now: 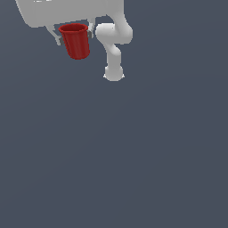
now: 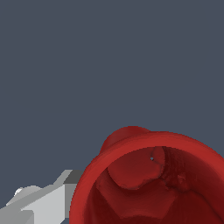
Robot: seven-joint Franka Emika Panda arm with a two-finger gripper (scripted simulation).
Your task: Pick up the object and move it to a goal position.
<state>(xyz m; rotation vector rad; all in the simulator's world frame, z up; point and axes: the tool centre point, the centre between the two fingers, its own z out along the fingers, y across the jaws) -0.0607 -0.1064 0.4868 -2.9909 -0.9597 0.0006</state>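
The small red cup (image 1: 76, 41) is being held aloft near the top of the exterior view, clamped at its rim between the fingers of the white end effector (image 1: 75, 34). It is being carried nearly upright, slightly tilted, mouth upward. In the wrist view its open interior (image 2: 148, 179) is being shown, with one grey finger (image 2: 52, 199) beside it

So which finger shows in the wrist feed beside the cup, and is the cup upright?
I cannot tell which finger. It is pale grey and sits against the red cup's outer wall. The gripper holds the cup near its rim, slightly tilted, mouth up.
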